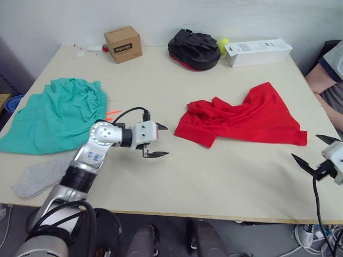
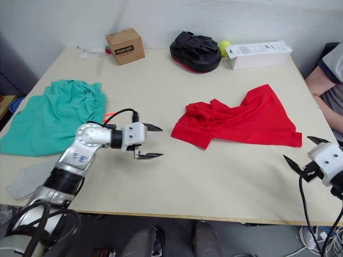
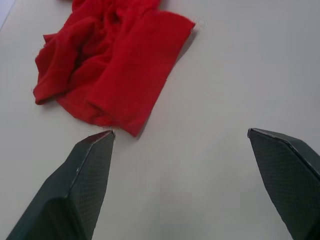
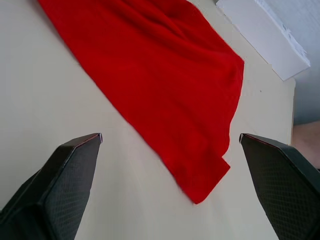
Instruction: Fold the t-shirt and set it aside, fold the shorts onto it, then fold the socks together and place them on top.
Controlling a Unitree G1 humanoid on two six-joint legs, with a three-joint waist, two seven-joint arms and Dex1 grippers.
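Left eye view: crumpled t-shirt (image 1: 241,118) between spread left pincer (image 1: 159,140) and right pincer (image 1: 316,152).

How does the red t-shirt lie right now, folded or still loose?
Not folded. The t-shirt lies crumpled and bunched on the table, uneven wrinkles across it, with both open grippers, left and right, apart from it.

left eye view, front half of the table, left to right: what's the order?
socks → left gripper → t-shirt → right gripper. The shorts lie above the socks at the left, so they're left out.
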